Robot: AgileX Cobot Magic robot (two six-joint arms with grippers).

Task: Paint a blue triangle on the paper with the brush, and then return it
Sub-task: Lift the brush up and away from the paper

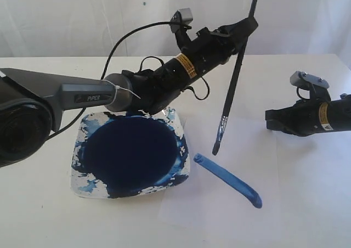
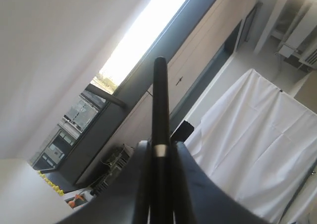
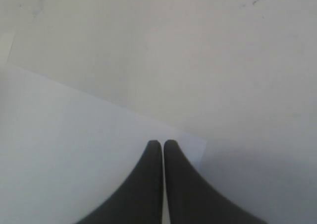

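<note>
Where the paint dish [image 1: 80, 183] sits: far left, with a big dark blue pool in it. The left arm reaches right over it. A black wire hangs off that arm. If the arm dips, the arm or the wire could land in the paint.
Left claw [image 1: 242, 33]: squeezed tight on the brush, high up near the top of the handle. The left wrist view shows the handle pinched between both jaws.
Brush [image 1: 232, 83]: it hangs almost straight down, a little tilted. Its blue tip is low, just right of the dish and near the top end of the painted line. I cannot tell if the tip touches the sheet. The hold is so far from the tip that I think a hard push could make the brush tilt or slip. A wet tip could also drip a spot where no line should be.
Blue triangle [image 1: 227, 180]: only one thick side is there, slanting down to the right. Two sides are not done. It looks wet, so a low pass could smear it.
Paper [image 3: 74, 159]: thin and white, lying flat under the line. Nothing seems to pin it down, so a dragging brush could pull it along.
Right claw [image 1: 272, 119]: closed and holding nothing, off to the right, with its tips over a corner of the sheet.
</note>
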